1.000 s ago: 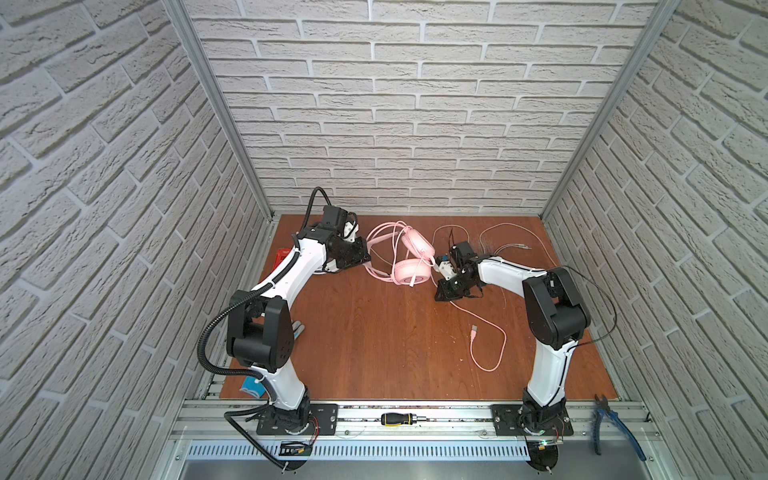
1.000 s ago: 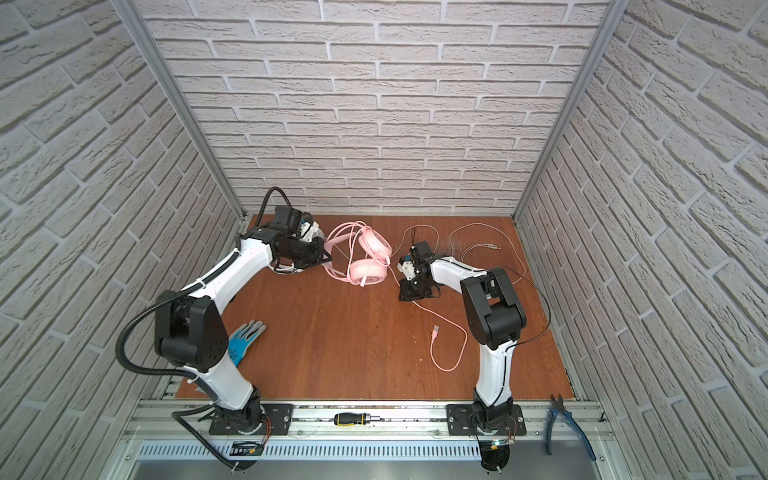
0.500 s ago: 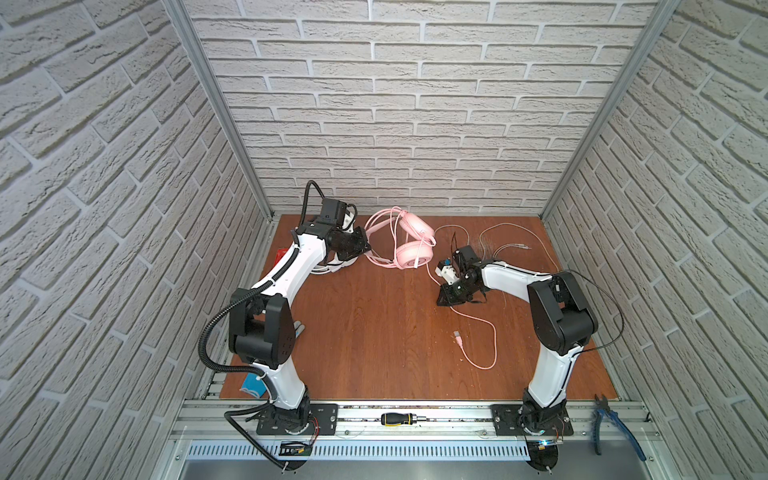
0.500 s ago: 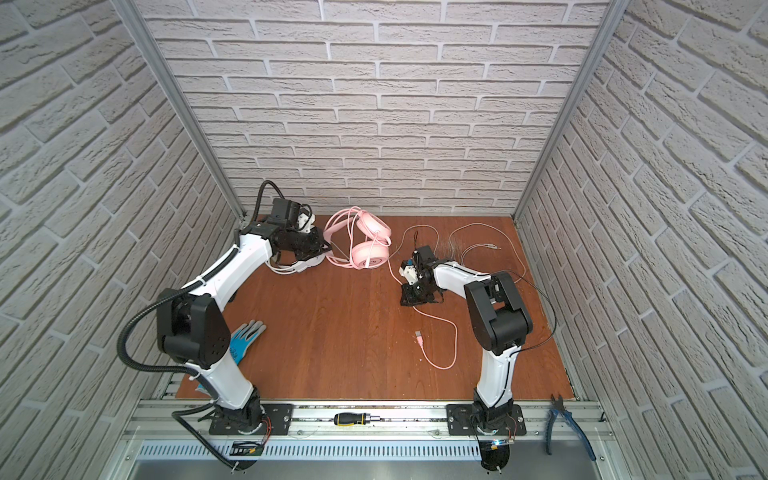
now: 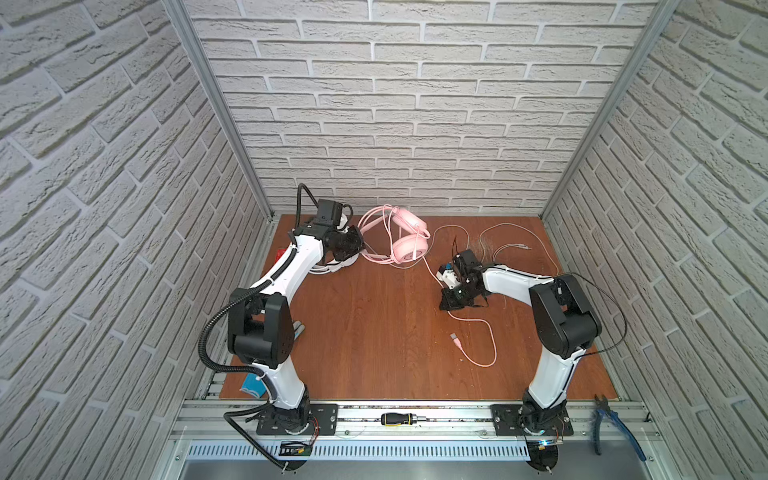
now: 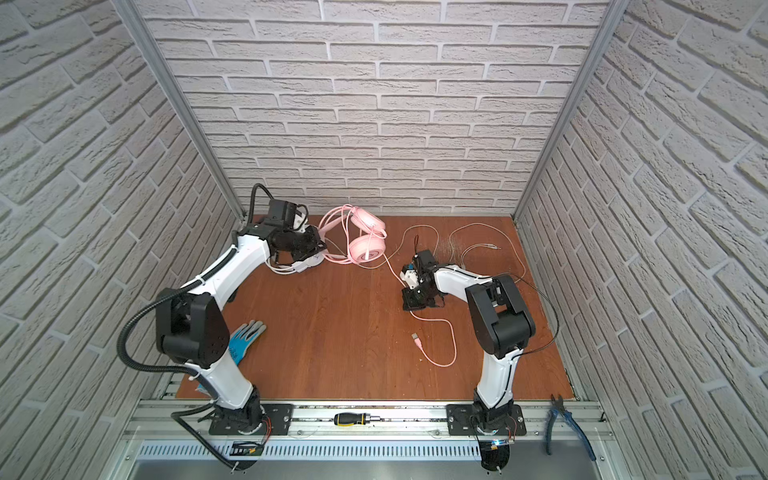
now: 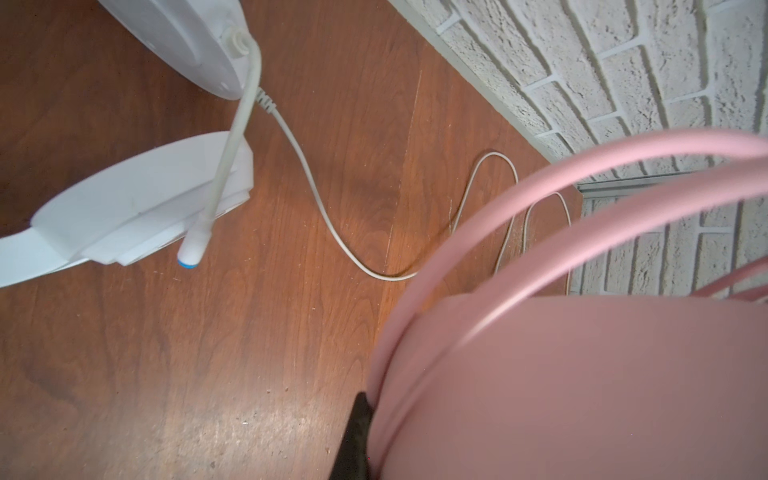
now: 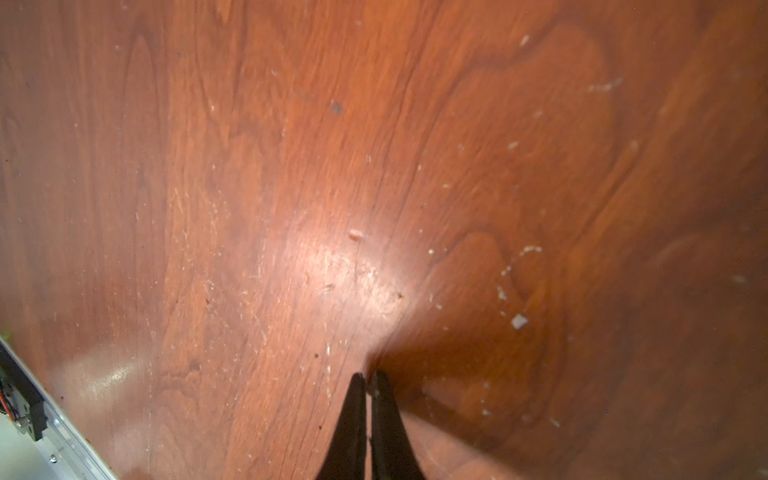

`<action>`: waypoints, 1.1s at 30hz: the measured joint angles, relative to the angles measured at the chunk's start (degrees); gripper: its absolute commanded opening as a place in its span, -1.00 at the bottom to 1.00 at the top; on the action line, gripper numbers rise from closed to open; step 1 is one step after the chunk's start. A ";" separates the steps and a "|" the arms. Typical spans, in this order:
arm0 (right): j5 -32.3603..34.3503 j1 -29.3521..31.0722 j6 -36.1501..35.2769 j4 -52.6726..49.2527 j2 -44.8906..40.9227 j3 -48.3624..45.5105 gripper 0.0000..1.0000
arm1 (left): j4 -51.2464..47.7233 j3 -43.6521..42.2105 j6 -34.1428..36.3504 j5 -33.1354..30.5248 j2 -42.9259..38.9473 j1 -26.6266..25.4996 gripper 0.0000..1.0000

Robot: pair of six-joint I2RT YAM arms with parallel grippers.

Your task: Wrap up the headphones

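Hanging by its headband from the closed left gripper, the pink headset is held above the table near the back wall; the white headset is seen lying beneath that gripper; the right gripper is shut over the pink cable; whether it is pinched cannot be told.

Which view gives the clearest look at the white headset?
The left wrist view: the white headset shows earcups and microphone boom close up. In both top views only a sliver peeks from under the left arm. The right wrist view shows none.
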 measured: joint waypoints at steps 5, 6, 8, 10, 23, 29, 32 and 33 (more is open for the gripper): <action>1.66 2.03 -0.02 -1.44 -2.19 -0.72 -0.89 | 2.75 -3.74 -3.50 -2.38 -0.22 0.07 -1.00; 1.95 2.47 -0.02 -1.73 -2.80 -0.72 -0.89 | 3.15 -4.33 -4.24 -2.69 -0.22 0.07 -1.00; 2.36 3.26 -0.09 -1.86 -3.78 -0.72 -0.89 | 3.80 -4.94 -5.55 -3.41 -0.22 0.09 -1.00; 2.82 4.15 -0.26 -1.77 -4.52 -0.72 -0.89 | 4.68 -5.09 -6.75 -4.07 -0.33 0.15 -1.00; 8.94 12.26 -3.08 -1.11 -6.29 -0.72 -0.89 | 7.80 -6.91 -10.82 -7.45 -1.51 0.31 -1.00; 11.76 14.36 -5.40 -0.22 -8.96 -0.72 -0.89 | 7.76 -6.91 -11.37 -9.53 -1.51 0.33 -1.00; 12.79 15.76 -6.73 0.24 -10.21 -0.76 -0.89 | 7.67 -6.91 -11.50 -10.58 -1.51 0.33 -1.00; 13.03 16.26 -7.23 0.44 -10.60 -0.81 -0.89 | 7.63 -6.91 -11.52 -10.82 -1.51 0.33 -1.00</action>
